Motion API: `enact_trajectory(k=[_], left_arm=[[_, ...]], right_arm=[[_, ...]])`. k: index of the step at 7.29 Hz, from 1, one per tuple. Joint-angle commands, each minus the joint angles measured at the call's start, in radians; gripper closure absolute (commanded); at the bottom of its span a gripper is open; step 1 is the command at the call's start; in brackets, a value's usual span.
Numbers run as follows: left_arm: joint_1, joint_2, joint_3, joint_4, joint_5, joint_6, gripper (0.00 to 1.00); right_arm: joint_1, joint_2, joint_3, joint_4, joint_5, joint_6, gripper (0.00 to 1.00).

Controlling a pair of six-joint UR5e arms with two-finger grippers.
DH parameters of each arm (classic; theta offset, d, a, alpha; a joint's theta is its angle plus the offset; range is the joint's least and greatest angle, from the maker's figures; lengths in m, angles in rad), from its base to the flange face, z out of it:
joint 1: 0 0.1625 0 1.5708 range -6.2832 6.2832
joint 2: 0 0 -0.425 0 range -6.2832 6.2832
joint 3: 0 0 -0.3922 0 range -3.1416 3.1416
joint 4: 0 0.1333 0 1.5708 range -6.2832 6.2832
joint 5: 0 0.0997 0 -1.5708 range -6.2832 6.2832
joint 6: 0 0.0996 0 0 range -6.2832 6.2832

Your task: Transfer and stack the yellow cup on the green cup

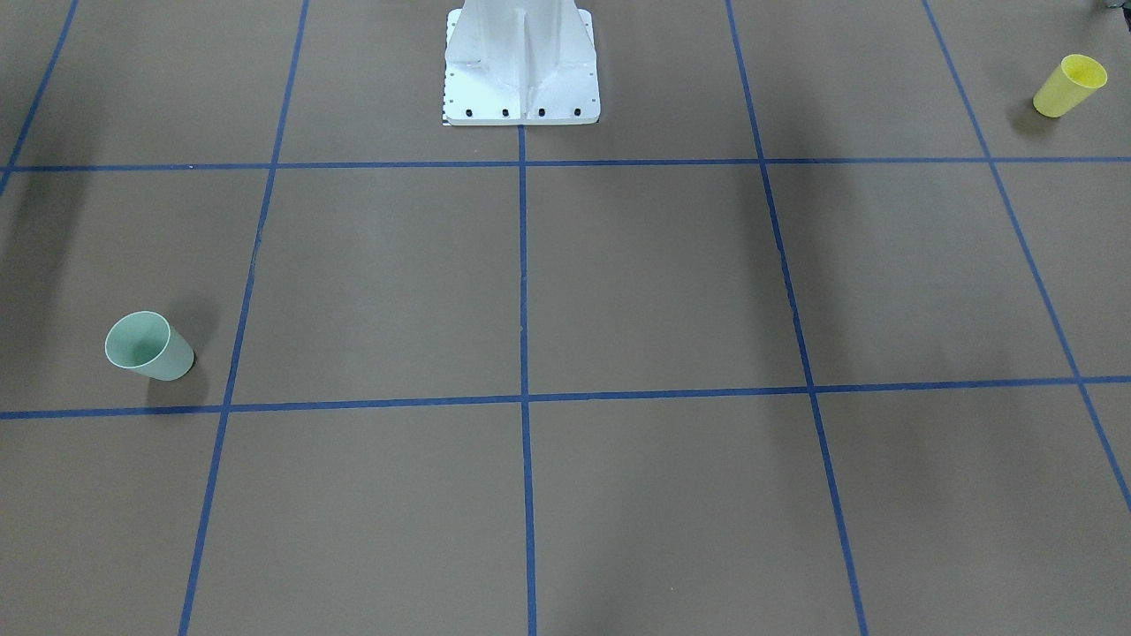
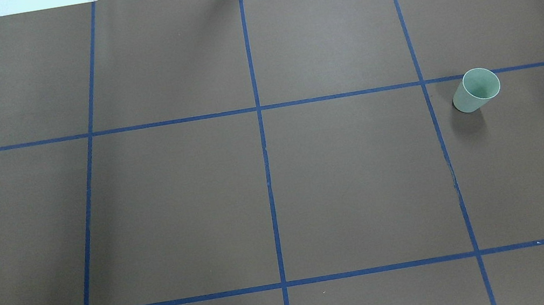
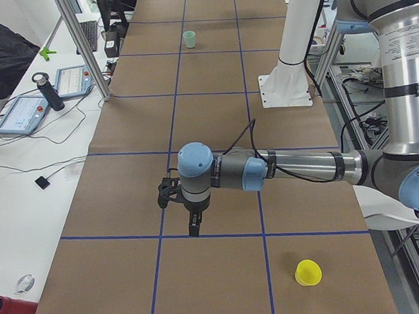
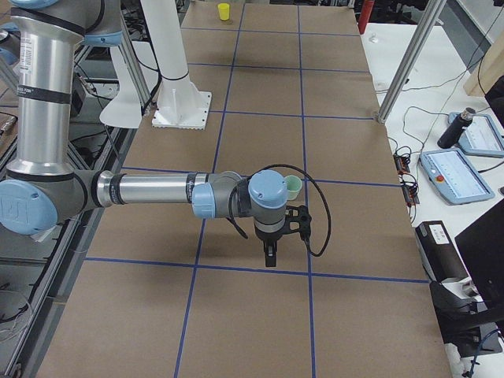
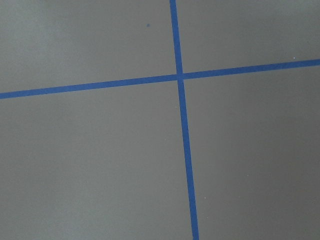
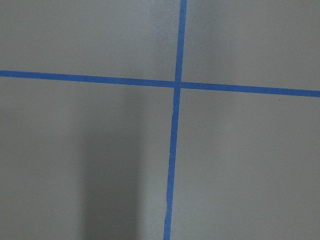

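Observation:
The yellow cup (image 1: 1069, 85) stands upright near the table's end on my left side; it also shows in the exterior left view (image 3: 308, 273) and far off in the exterior right view (image 4: 224, 10). The green cup (image 1: 148, 346) stands upright on my right side, also in the overhead view (image 2: 476, 90) and the exterior right view (image 4: 293, 187). My left gripper (image 3: 193, 228) points down above the table, well away from the yellow cup. My right gripper (image 4: 270, 256) points down high above the table, well away from the green cup. I cannot tell whether either is open or shut.
The white robot pedestal (image 1: 521, 79) stands at the table's robot side. Blue tape lines (image 2: 263, 148) grid the brown table cover. Tablets (image 3: 22, 115), a bottle (image 3: 49, 92) and aluminium posts (image 3: 82, 44) stand along the operators' side. Both wrist views show only the cover and tape.

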Motion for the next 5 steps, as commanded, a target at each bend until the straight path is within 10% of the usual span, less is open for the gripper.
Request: enact_trajectory(k=[1,5], left_arm=[[0.000,0.002,-0.004,0.000,0.001,0.000,0.00],[0.000,0.006,-0.022,0.005,0.049,-0.075,0.00]], right_arm=[[0.000,0.000,0.004,0.000,0.000,0.001,0.00],[0.000,0.000,0.009,-0.002,0.000,0.001,0.00]])
